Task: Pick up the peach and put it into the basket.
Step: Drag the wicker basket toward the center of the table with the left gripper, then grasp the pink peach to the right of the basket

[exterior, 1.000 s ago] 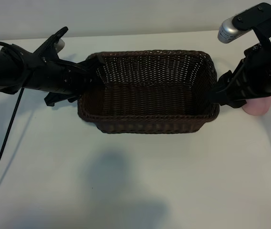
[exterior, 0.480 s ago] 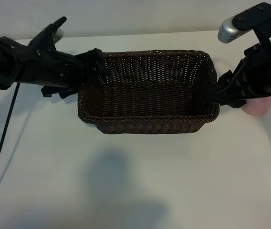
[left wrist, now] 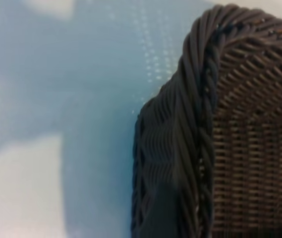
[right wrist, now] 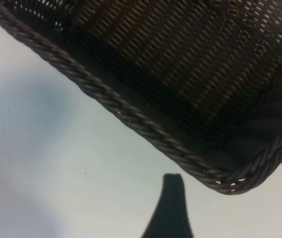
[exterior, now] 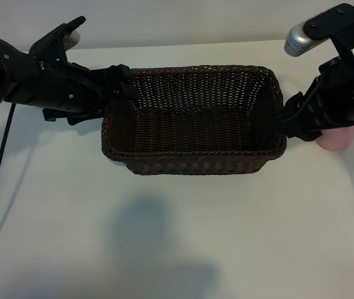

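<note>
Wicker fills most of what I see — the large rectangular dark brown woven basket sits mid-table on the white tabletop, with nothing visible inside it; my left gripper hangs at the basket's left end by the far corner, its jaws spread wide and pinching nothing; my right gripper hovers above the basket's right end, one dark fingertip showing just outside the braided rim, jaws apart and holding nothing that I can see; the small round pale pink peach rests on the table just right of the basket — half hidden behind my right arm.
</note>
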